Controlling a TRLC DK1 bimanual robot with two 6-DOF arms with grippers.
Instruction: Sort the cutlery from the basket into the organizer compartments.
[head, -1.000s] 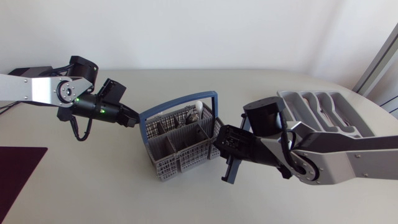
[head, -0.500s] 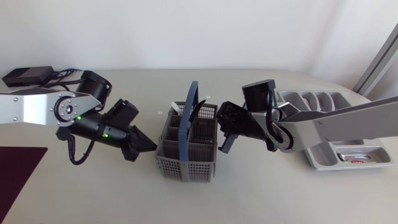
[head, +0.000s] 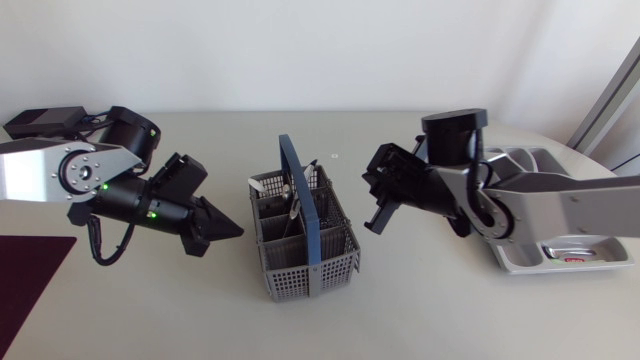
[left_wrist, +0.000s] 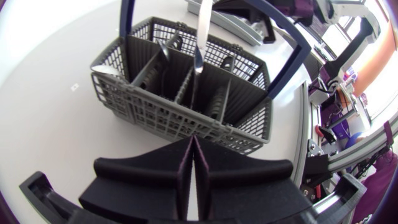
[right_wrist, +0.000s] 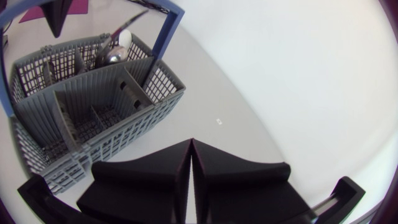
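The grey mesh basket (head: 305, 248) with a blue hoop handle (head: 299, 195) stands mid-table, with cutlery (head: 296, 203) upright in its far compartments. My left gripper (head: 230, 230) is shut and empty, its tip a short way left of the basket. In the left wrist view that gripper (left_wrist: 191, 142) points at the basket wall (left_wrist: 180, 112), with a metal handle (left_wrist: 200, 37) sticking up behind. My right gripper (head: 380, 218) is shut and empty, right of the basket. The right wrist view shows it (right_wrist: 191, 144) beside the basket (right_wrist: 81, 106), which holds a spoon (right_wrist: 115, 50). The grey organizer (head: 520, 262) lies far right.
A dark maroon mat (head: 28, 272) covers the table's front left corner. A black box (head: 42, 121) with cables sits at the back left. My right arm's links hang over the organizer's left part.
The basket has turned and now stands between the two grippers, its handle swung round. Both grippers, which were at its rim a second ago, stand clear of its sides, still shut.
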